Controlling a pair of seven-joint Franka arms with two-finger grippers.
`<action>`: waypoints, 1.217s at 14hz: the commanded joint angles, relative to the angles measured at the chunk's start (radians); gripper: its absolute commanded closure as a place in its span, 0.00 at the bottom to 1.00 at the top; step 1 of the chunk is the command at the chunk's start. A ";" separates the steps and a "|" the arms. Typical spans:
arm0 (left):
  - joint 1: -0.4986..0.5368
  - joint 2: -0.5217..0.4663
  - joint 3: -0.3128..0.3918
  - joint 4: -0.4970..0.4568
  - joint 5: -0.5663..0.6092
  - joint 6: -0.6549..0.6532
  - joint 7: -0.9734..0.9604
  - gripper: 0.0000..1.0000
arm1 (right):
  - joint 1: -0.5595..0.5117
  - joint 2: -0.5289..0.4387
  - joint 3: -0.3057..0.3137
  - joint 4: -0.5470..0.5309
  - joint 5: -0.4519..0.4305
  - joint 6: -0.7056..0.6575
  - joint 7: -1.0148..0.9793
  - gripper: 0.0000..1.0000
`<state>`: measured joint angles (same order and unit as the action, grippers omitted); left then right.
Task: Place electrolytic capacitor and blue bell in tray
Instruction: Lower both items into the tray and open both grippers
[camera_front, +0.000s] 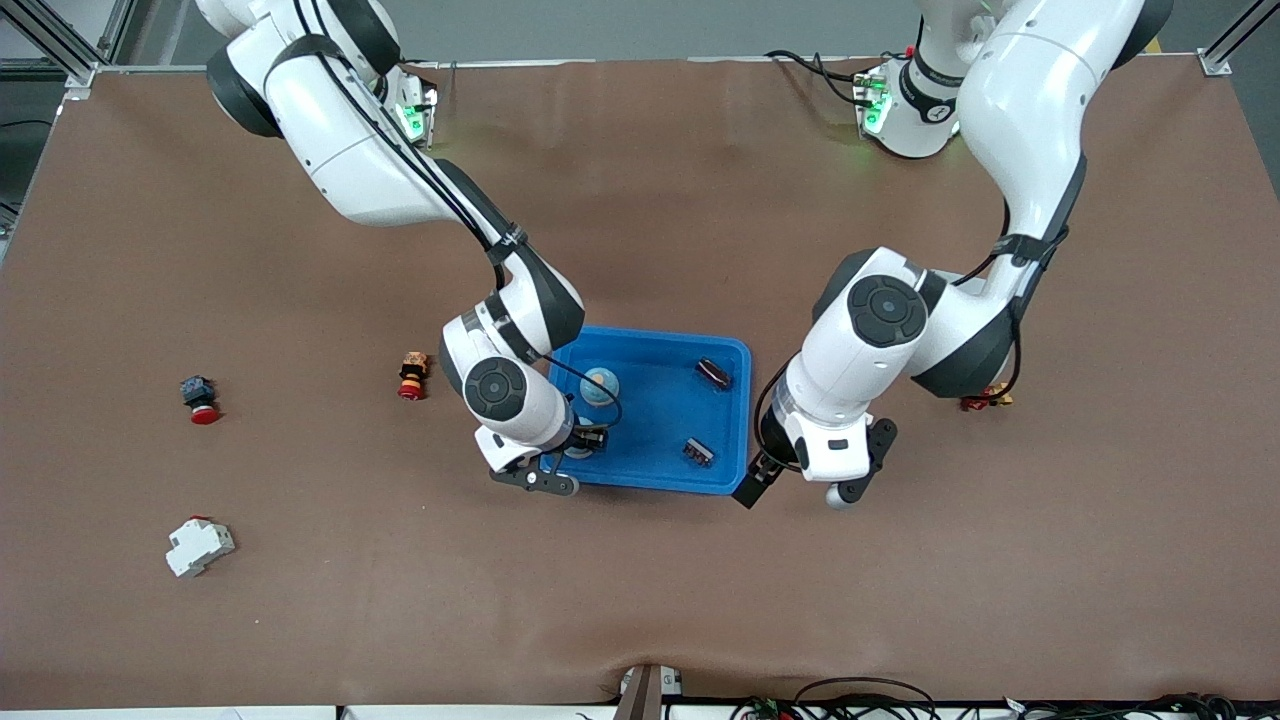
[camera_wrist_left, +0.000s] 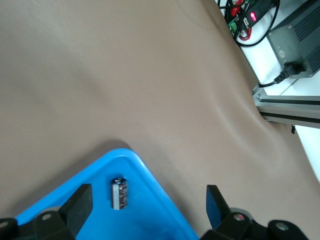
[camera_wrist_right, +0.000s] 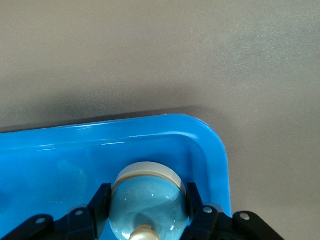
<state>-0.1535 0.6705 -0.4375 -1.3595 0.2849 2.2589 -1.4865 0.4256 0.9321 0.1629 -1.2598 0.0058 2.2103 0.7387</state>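
Note:
The blue tray (camera_front: 655, 480) lies mid-table. My right gripper (camera_front: 585, 445) is low in the tray's corner nearest the front camera toward the right arm's end, shut on a blue bell (camera_wrist_right: 147, 200), with its fingers (camera_wrist_right: 100, 200) against both sides. The tray rim shows beside the bell in the right wrist view (camera_wrist_right: 215, 145). A second blue bell (camera_front: 600, 385) and two dark electrolytic capacitors (camera_front: 713, 372) (camera_front: 698, 452) lie in the tray. My left gripper (camera_front: 805, 490) is open and empty over the tray's other near corner (camera_wrist_left: 135, 160). One capacitor (camera_wrist_left: 119, 193) lies below it, between the fingers.
Toward the right arm's end lie a red-capped button (camera_front: 200, 398), a small red-and-yellow switch (camera_front: 412, 375) and a white breaker (camera_front: 198, 546). A red-and-yellow part (camera_front: 985, 400) lies under my left arm. Cables run along the table's near edge (camera_wrist_left: 250, 20).

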 joint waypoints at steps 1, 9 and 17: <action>0.035 -0.087 0.005 -0.020 0.020 -0.116 0.101 0.00 | 0.024 0.014 -0.011 0.026 0.002 -0.006 0.016 0.51; 0.112 -0.248 0.003 -0.018 0.008 -0.375 0.342 0.00 | 0.033 0.014 -0.010 0.026 0.008 -0.006 0.021 0.45; 0.218 -0.321 -0.001 0.000 -0.004 -0.576 0.776 0.00 | 0.027 -0.036 -0.006 0.026 0.006 -0.058 0.005 0.00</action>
<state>0.0521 0.3762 -0.4341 -1.3578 0.2851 1.7227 -0.8069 0.4489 0.9243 0.1583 -1.2388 0.0061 2.1998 0.7421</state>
